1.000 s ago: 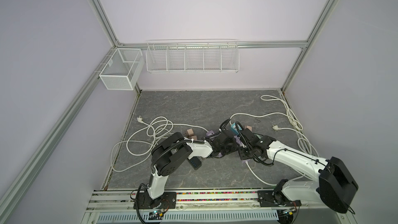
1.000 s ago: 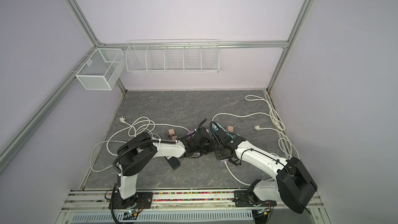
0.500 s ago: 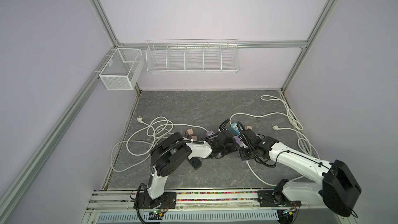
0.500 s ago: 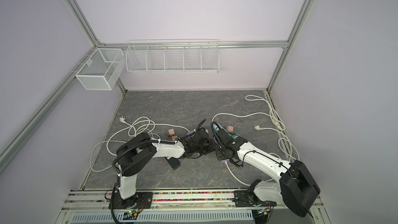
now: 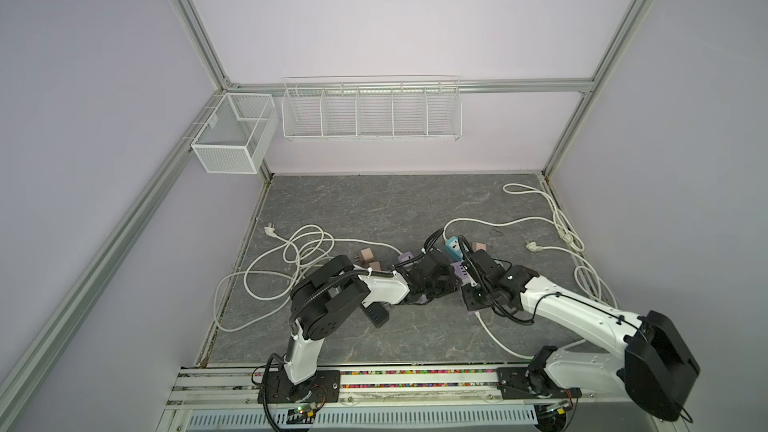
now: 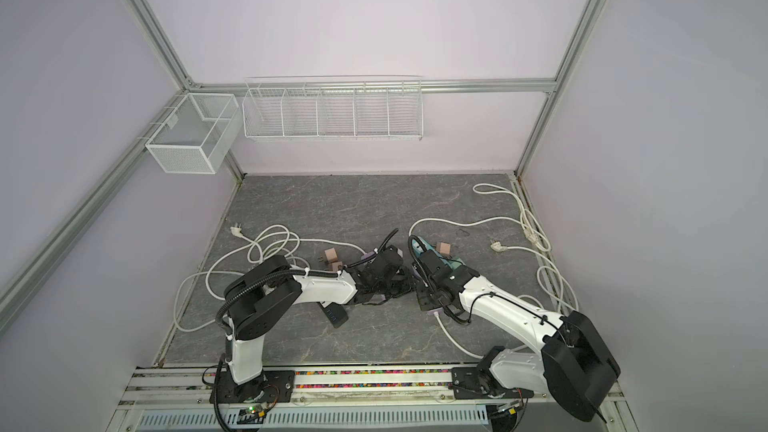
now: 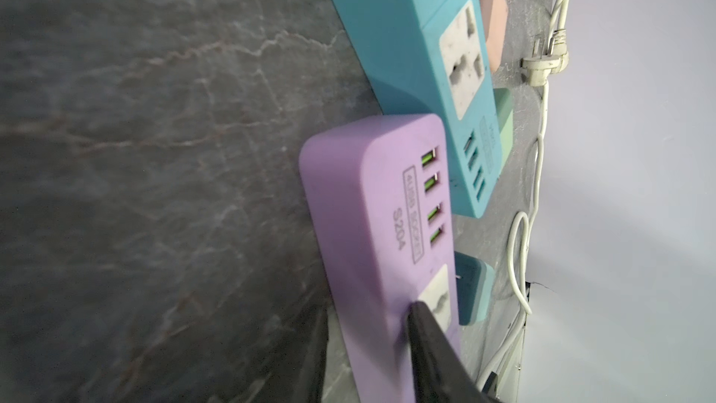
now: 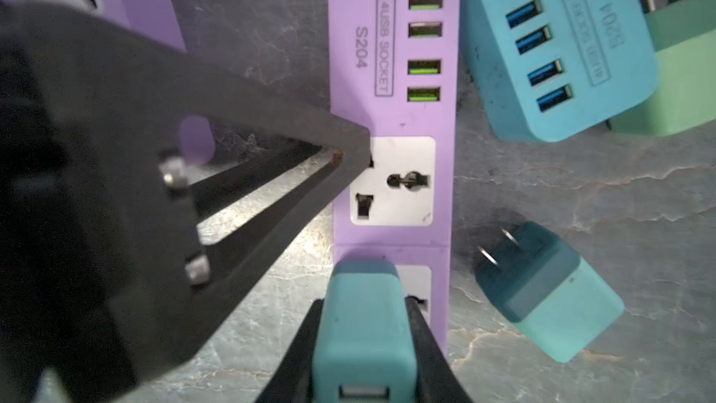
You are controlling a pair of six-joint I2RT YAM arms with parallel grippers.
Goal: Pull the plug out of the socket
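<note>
Purple power strip lies flat on the grey marbled tabletop, near the middle between the two arms. Counting from its USB end, the first white outlet is free and a teal plug is seated in the second. The right gripper is clamped on that plug, one finger against each flank. The left gripper comes in from the side with its jaws narrow. One finger tip presses the strip's top face at the rim of the free outlet and the other sits against the strip's side wall, so it seems to nip that long edge, though blur makes the contact hard to confirm. A loose teal plug lies just beside the strip, prongs out. A blue power strip sits just beside the purple one's USB end, with a green adapter next to it
</note>
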